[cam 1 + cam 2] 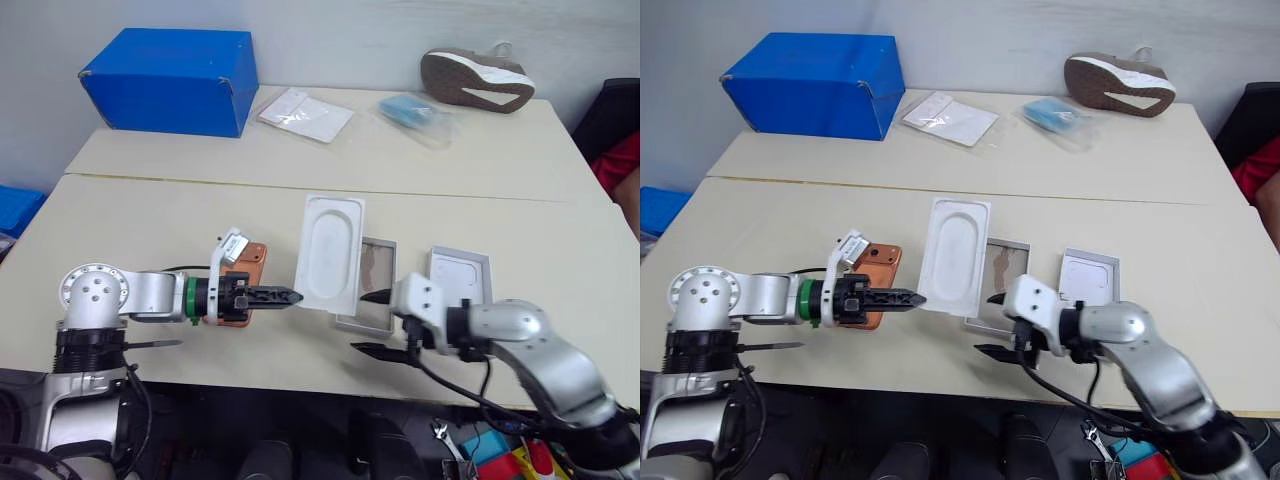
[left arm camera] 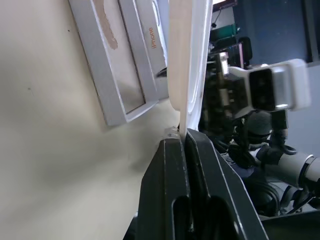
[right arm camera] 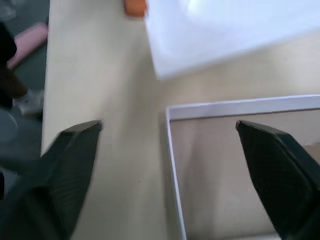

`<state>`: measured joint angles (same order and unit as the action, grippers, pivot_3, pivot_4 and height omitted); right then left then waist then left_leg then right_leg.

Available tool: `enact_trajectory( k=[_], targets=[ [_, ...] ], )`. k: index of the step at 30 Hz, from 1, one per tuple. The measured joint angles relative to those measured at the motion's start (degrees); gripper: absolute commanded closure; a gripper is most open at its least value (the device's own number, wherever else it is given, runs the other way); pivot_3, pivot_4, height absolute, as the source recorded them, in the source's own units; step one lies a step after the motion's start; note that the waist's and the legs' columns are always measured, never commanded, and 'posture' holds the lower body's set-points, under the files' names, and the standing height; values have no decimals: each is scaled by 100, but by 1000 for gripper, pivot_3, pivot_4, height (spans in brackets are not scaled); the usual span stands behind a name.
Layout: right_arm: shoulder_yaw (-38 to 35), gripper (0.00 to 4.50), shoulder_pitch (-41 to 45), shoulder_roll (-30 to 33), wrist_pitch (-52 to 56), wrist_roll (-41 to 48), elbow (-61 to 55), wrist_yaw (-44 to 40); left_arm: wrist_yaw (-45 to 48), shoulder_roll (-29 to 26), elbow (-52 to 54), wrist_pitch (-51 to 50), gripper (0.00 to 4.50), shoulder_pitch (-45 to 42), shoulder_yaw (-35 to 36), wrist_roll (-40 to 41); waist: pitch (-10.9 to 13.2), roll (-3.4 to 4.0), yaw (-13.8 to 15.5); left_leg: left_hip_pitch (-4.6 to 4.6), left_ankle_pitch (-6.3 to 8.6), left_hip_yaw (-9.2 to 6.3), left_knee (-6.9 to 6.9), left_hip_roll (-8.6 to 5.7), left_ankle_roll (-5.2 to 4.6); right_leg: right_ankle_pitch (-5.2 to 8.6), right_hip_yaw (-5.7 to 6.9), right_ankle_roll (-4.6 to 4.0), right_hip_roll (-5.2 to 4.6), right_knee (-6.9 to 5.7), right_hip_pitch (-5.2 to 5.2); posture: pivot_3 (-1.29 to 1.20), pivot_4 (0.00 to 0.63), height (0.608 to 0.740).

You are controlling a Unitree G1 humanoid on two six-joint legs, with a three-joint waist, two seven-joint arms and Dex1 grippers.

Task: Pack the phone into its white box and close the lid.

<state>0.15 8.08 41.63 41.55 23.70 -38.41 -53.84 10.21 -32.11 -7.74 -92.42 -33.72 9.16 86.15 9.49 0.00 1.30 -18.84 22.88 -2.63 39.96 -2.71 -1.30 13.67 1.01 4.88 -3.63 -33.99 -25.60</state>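
stage: early, nothing packed | left claw [image 1: 288, 296] clenched on insert [image 1: 330, 250], lifted off white box [image 1: 368, 287] | right claw [image 1: 372, 322] released, near box | phone [image 1: 243, 285] on surface [image 1: 150, 230], left | lid [image 1: 459, 274] right of box | left: phone in, lid on

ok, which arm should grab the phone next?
Right, probably. The right gripper is open and empty beside the white box. The left gripper is shut on the insert, with the phone lying behind it.
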Motion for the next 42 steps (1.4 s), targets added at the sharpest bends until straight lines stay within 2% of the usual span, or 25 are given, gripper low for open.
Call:
enact_trajectory(
  k=[4, 7, 9, 12, 18, 36, 42],
  targets=[
    [-1689, 59, -875, 393, 508, 1014, -759, -101, -499, 353, -73, -7, 4500, -90, -305, -34, 0, -1, 50, -11, 0, -14, 3, -2, 0, -1, 7, 1, -2, 7, 0, 0, 150, 740],
    [-2665, 59, -1534, 557, 649, 1400, -1034, -155, -846, 629, -276, -4, 4500, -182, -368, -41, -1, -2, 44, -11, 0, -12, 4, -2, 0, -1, 6, 2, -2, 3, 1, 0, 150, 740],
    [-3159, 59, -1828, 563, 721, 1636, -1150, -133, -1067, 805, -452, -2, 4500, -216, -406, -34, -1, -2, 9, -5, 0, -7, 4, -1, 0, -1, 0, 2, 0, -2, 1, 0, 150, 740],
    [-3518, 59, -2050, 563, 741, 1917, -1236, -5, -1277, 981, -537, -2, 4500, -219, -427, -35, -1, -2, 3, 4, -3, -2, 3, 0, 5, -1, -5, 2, 1, 2, 1, 0, 150, 740],
    [-3643, 59, -2237, 563, 719, 2108, -1404, 325, -1589, 1416, -874, 0, 4500, -383, -418, -156, -1, -2, 42, 6, -4, -3, 4, -4, 7, -1, -6, 1, -2, 4, 4, 0, 150, 740],
    [-3425, 59, -2474, 639, 355, 2160, -1429, 671, -1464, 1744, -1286, -4, 4500, -607, -188, -883, -1, -2, 37, 14, -7, -1, 3, -4, 13, 0, -5, 1, -1, 3, 8, 0, 150, 740],
    [-3376, 0, -2476, 675, 325, 2159, -1428, 729, -1194, 1630, -1311, -1, 2960, -673, -267, -886, -1, -2, 33, 16, -7, -1, 2, -4, 13, 0, -6, 1, -1, 3, 8, 0, 150, 740]
  ],
)
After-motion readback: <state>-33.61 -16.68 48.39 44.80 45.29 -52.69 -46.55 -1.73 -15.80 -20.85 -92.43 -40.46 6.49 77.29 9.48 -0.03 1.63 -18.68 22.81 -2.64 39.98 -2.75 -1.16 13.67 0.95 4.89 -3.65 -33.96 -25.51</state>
